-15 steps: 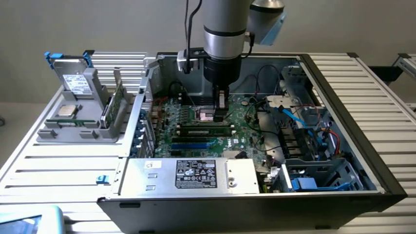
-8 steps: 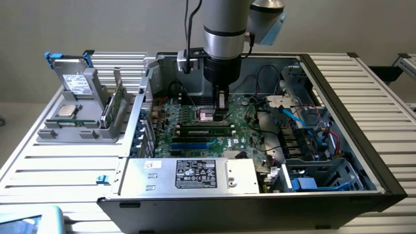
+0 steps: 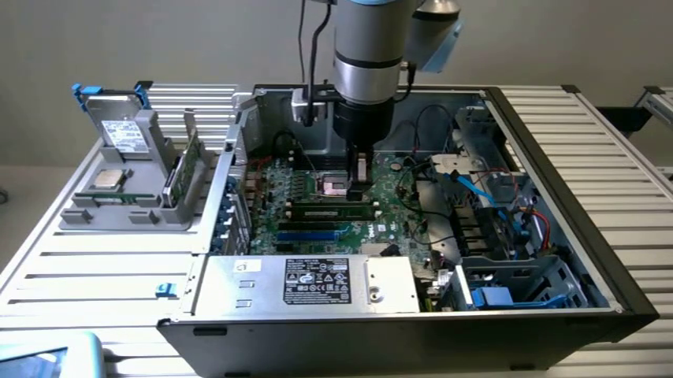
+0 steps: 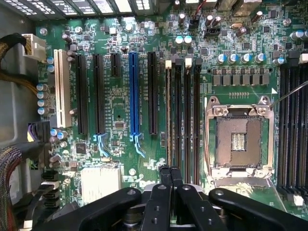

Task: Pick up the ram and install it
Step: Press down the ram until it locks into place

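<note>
The ram (image 3: 334, 209) is a long green stick with dark chips, standing on edge in a black memory slot on the motherboard inside the open computer case. In the wrist view the ram (image 4: 168, 115) shows as a thin edge in the slot beside the free memory slots (image 4: 186, 110). My gripper (image 3: 361, 177) reaches down into the case over one end of that slot. Its black fingers are shut together, and the gripper (image 4: 170, 171) sits right above the ram's top edge with nothing between the fingers. Whether they touch the ram I cannot tell.
The bare processor socket (image 4: 239, 139) lies beside the memory slots. A grey power supply (image 3: 305, 281) fills the case's near side, with cables and drive cages (image 3: 505, 236) at the exterior view's right. A grey holder (image 3: 131, 213) outside the case carries a green board (image 3: 187, 169), a square chip (image 3: 109, 178) and a drive (image 3: 124, 130).
</note>
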### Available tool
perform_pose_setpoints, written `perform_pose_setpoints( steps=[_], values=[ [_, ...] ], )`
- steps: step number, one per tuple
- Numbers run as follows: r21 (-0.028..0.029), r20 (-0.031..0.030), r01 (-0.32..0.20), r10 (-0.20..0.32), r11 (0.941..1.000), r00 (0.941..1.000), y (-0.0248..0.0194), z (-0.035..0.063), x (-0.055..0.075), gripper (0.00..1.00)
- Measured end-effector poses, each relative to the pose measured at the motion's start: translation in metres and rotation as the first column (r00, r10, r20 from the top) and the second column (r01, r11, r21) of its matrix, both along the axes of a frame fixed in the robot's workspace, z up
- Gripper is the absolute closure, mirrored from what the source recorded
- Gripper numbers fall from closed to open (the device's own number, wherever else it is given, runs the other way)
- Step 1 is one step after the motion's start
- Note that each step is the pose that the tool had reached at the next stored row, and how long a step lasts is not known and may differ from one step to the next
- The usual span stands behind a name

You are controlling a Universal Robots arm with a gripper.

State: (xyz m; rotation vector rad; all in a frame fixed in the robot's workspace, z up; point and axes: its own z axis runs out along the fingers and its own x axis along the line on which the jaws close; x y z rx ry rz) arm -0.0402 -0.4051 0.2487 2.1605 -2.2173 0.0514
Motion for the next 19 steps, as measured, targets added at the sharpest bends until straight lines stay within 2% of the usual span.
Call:
perform_pose_setpoints(
  steps=[9, 10, 13, 14, 19],
  values=[
    [0.0001, 0.0016, 0.000, 0.000, 1.0000, 1.0000, -0.0007, -0.0119, 0.003, 0.89],
    [0.0000, 0.0036, 0.000, 0.000, 1.0000, 1.0000, -0.0007, -0.0123, 0.003, 0.89],
    [0.0000, 0.0180, 0.000, 0.000, 1.0000, 0.9998, -0.0006, -0.0138, 0.002, 0.89],
    [0.0003, 0.0198, 0.000, 0.000, 1.0000, 0.9998, -0.0005, -0.0144, 0.002, 0.89],
    [0.0002, 0.0200, 0.000, 0.000, 1.0000, 0.9998, 0.0016, -0.0157, 0.002, 0.89]
  ],
)
